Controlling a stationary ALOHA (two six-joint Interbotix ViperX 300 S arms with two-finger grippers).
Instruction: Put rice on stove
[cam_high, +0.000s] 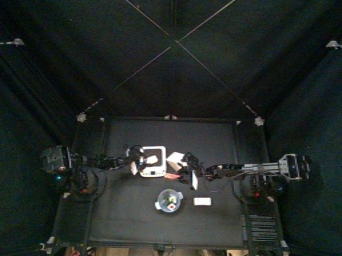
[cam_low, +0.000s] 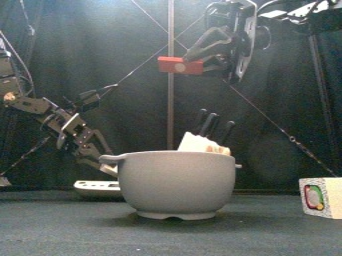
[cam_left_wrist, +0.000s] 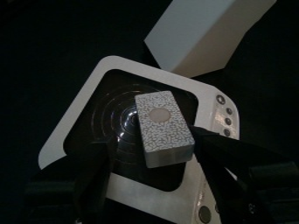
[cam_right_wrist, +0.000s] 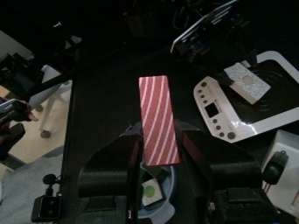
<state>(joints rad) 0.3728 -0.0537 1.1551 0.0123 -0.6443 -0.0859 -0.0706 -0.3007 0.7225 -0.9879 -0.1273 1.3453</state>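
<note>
Speckled rice box (cam_left_wrist: 163, 128) tilted just above stove (cam_left_wrist: 105, 80) burner, long axis running away from left gripper (cam_left_wrist: 149, 179) (jaws spread beside it). Right gripper (cam_right_wrist: 162, 150) clamping striped box (cam_right_wrist: 158, 116).

Black curtains (cam_high: 54, 60) all around, small black table (cam_high: 120, 200), dim light

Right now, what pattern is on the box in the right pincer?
Red and white diagonal stripes on the long rectangular box; right wrist view shows it best.
</note>
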